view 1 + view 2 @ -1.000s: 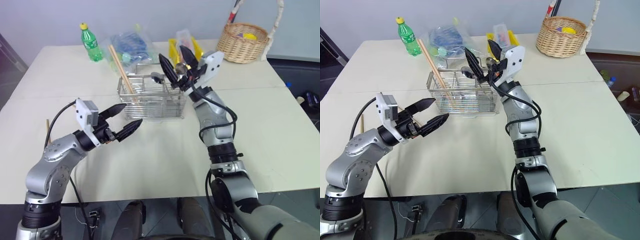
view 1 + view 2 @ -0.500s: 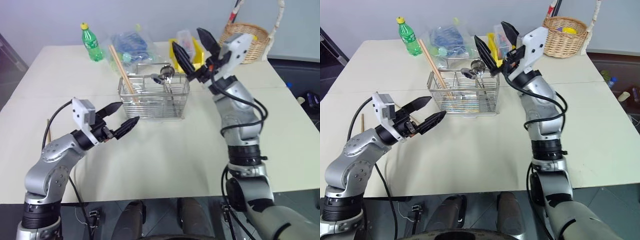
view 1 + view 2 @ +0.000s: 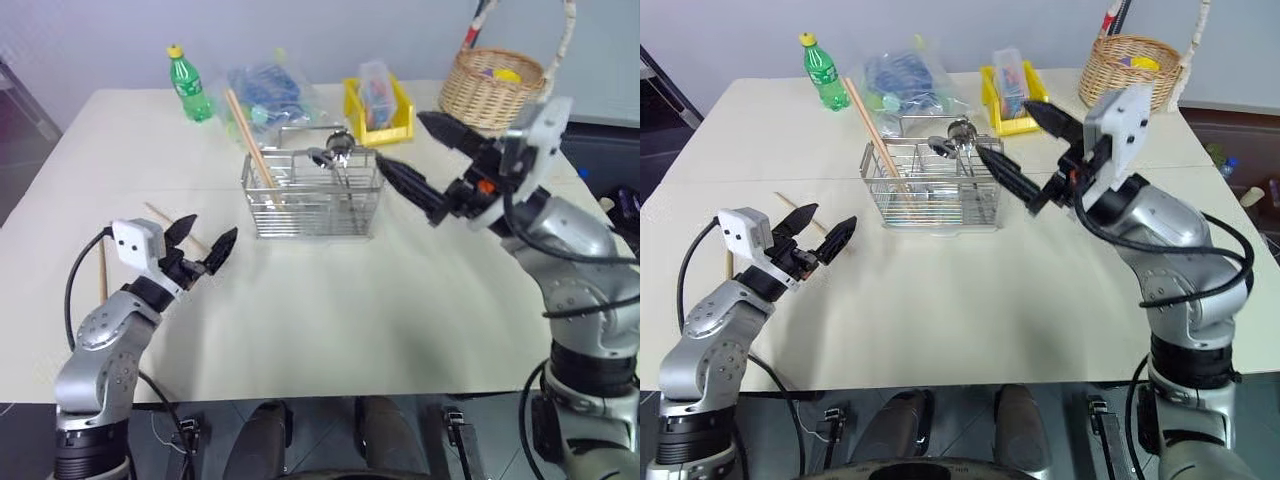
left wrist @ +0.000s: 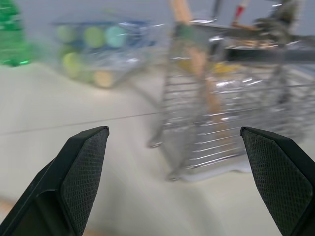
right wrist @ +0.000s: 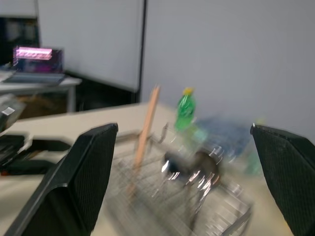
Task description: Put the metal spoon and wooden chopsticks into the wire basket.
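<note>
The wire basket stands mid-table. The metal spoon stands inside it, bowl end up, and a pair of wooden chopsticks leans out of its left end. Two more chopsticks lie loose on the table at the left, one behind my left gripper and one beside that arm. My left gripper hovers open and empty, left of the basket and near the loose sticks. My right gripper is open and empty, raised to the right of the basket and pointing at it. The left wrist view shows the basket ahead between its own two fingers.
Behind the basket stand a green bottle, a clear bag of coloured items and a small yellow bin. A round wicker basket sits at the far right. The table's front edge runs close below both arms.
My right gripper drew back from over the basket toward the right, open, leaving the spoon standing inside. My left gripper sank and shifted left toward the loose chopsticks.
</note>
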